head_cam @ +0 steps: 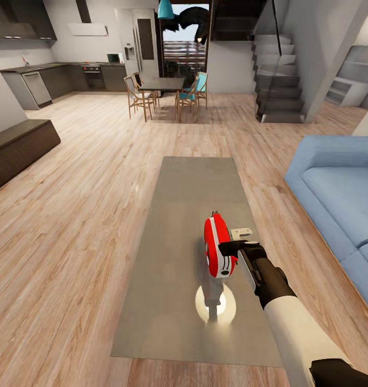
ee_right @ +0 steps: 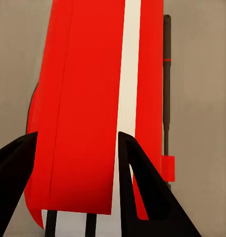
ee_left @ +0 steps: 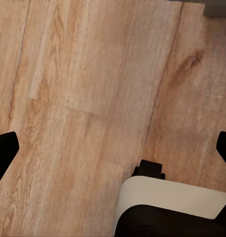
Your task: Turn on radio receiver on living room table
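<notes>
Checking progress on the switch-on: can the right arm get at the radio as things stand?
Probably yes: the right pincer is already at the red radio on the grey table, its fingers either side, nothing between.

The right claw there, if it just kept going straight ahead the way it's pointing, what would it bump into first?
Most likely the red radio: the right gripper points at it, fingers already on either side. Contact is unclear.

I see a long grey reflective rectangular worktop (head_cam: 189, 188) standing on the light wood plank floor (head_cam: 87, 215), a glossy red radio receiver with white trim (head_cam: 218, 248) upright on its near half, a round bright glare on the surface just before it
</notes>
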